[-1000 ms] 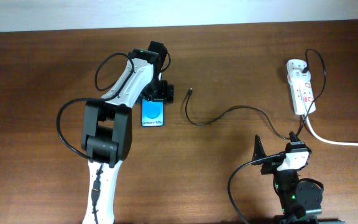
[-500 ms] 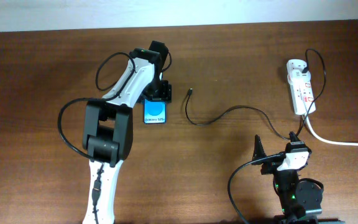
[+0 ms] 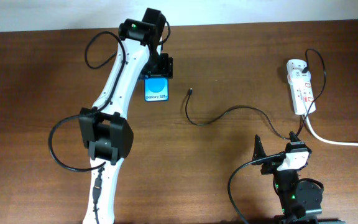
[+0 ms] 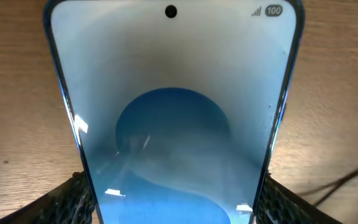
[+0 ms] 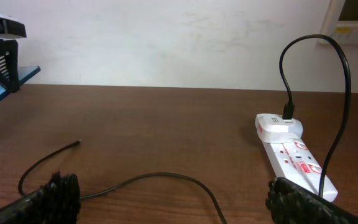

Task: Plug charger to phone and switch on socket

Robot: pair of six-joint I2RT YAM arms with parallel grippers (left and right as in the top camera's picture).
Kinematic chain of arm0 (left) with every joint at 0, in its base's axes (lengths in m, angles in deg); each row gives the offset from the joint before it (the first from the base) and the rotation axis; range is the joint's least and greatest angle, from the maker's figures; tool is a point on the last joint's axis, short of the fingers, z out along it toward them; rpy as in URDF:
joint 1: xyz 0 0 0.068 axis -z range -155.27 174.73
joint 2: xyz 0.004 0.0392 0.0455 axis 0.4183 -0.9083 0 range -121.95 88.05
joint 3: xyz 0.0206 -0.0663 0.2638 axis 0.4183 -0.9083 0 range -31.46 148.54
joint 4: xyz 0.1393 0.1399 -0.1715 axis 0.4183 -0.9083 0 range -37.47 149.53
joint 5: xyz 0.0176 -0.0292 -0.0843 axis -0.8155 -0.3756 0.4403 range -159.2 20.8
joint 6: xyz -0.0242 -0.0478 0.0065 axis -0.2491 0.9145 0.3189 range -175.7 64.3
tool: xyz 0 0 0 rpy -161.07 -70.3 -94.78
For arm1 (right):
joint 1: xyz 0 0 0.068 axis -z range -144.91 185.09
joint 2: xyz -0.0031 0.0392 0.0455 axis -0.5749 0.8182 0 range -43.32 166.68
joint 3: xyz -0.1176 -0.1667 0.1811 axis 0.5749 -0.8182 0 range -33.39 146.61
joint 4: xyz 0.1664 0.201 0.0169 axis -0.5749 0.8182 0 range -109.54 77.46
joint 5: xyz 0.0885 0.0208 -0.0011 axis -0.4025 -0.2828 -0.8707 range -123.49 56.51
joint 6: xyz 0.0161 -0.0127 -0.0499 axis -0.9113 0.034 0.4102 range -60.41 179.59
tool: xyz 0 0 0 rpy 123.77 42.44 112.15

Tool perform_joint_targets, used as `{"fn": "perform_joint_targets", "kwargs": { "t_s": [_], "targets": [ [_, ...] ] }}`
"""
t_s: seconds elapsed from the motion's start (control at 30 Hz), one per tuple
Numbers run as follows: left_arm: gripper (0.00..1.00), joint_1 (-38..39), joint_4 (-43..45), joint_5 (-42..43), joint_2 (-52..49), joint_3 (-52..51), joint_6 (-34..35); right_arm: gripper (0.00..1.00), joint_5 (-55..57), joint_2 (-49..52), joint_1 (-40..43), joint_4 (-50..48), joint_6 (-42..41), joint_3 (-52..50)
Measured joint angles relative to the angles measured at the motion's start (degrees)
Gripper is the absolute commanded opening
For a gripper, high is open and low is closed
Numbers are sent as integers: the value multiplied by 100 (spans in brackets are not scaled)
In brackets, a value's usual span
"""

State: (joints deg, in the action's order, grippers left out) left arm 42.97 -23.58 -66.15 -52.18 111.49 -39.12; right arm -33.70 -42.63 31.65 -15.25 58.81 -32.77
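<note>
The phone [image 3: 156, 89], with a bright blue screen, is held at its far end by my left gripper [image 3: 157, 67], which is shut on it. In the left wrist view the phone [image 4: 173, 112] fills the frame between the black pads [image 4: 72, 200]. The right wrist view shows the phone's edge [image 5: 8, 84] raised above the table. The charger cable [image 3: 229, 112] lies on the table with its tip [image 3: 191, 92] free, to the right of the phone; the tip also shows in the right wrist view [image 5: 78, 143]. The white socket strip [image 3: 300, 87] lies at the far right. My right gripper [image 3: 277, 148] is open and empty, near the front.
The socket's thick white lead [image 3: 340, 142] runs off the right edge. The charger's plug sits in the strip's far end [image 5: 288, 115]. The wooden table [image 3: 42, 74] ends at a white wall at the back. My left arm's black cables loop beside it.
My left gripper has moved toward the far edge of the table, carrying the phone with it. The right arm and the charger cable have not moved.
</note>
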Motion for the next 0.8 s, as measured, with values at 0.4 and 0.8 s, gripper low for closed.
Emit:
{"fn": "perform_joint_targets", "kwargs": {
  "t_s": [0.4,0.8],
  "targets": [
    [0,-584,-1036,2500,0,22,3497,98,0,0,0,0,-4,0],
    [0,-1091,-1346,5982,0,26,3877,98,-192,0,0,-319,-11,0]
  ]
}}
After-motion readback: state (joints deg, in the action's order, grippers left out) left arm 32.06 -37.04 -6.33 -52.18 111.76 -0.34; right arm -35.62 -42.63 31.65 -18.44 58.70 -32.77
